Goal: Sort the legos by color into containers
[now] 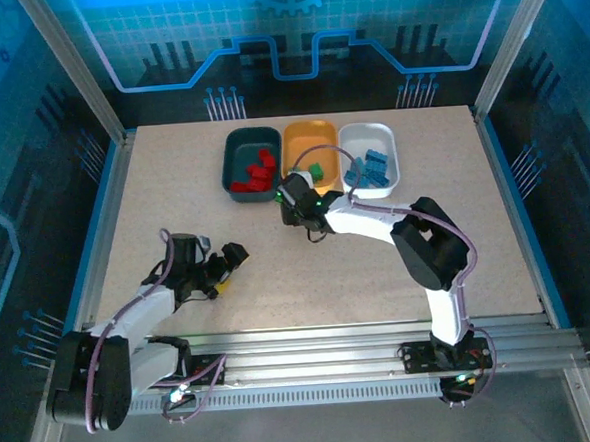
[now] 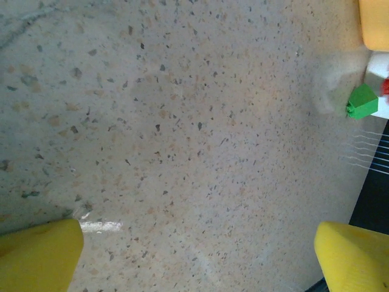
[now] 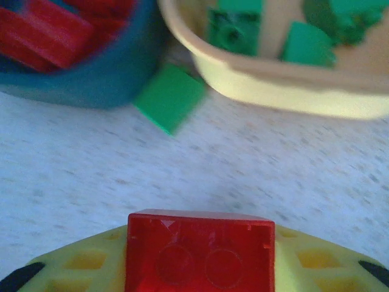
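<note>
Okay, biggest first: speckled table [image 1: 174, 208], with the 3 trays in a row at the far side, edge to edge. Teal tray [image 1: 252, 133] on the left w/ red legos [image 1: 256, 171] piled in it. Orange tray [image 1: 309, 126] in the middle w/ green legos [image 1: 315, 170]. White tray [image 1: 367, 127] on the right w/ blue legos [image 1: 374, 166].

My R arm reaches across from its base to the near side of the trays. The right gripper [image 1: 294, 196] sits just in front of the teal/orange seam. My L arm is low over the near-left of the table, well apart from the trays.

Left gripper [image 2: 194, 261]: jaws spread wide, nothing between them. The yellow fingertips [image 2: 36, 258] sit at both bottom corners of the left wrist view, bare tabletop underneath.

Right gripper: clenched on a red brick [image 3: 200, 246]. It fills the gap between my yellow fingers [image 3: 79, 267], round marks facing the cam. It's on the near side of the teal tray's wall, not over it.

Smallest bit: one loose green brick [image 3: 170, 98] lying flat on the table, right at the foot of the teal tray and just beside the orange tray's corner. Can't tell if it touches either wall. The left wrist cam picks it up too [image 2: 363, 101], far right.
</note>
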